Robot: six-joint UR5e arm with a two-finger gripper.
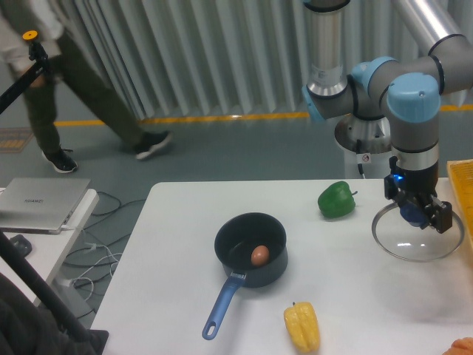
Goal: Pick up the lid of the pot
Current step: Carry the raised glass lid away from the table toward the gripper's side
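Where gripper (417, 209) clasps blue knob (414, 217), pot lid (414, 247) is transparent, thin-rimmed.

On my white desk (170, 251) I see a dark pot (267, 276) with a blue handle (223, 307) and a brown, egg-like thing (260, 256) inside. A green pepper (336, 201) lies behind it, a yellow one (302, 327) nearer the camera. Something yellow (463, 194) stands at the picture's right edge. Off to the left are a closed laptop (43, 205), tangled cables (109, 260) and, beyond, a blurred person (92, 85) in dark trousers before a pale curtain (192, 52).
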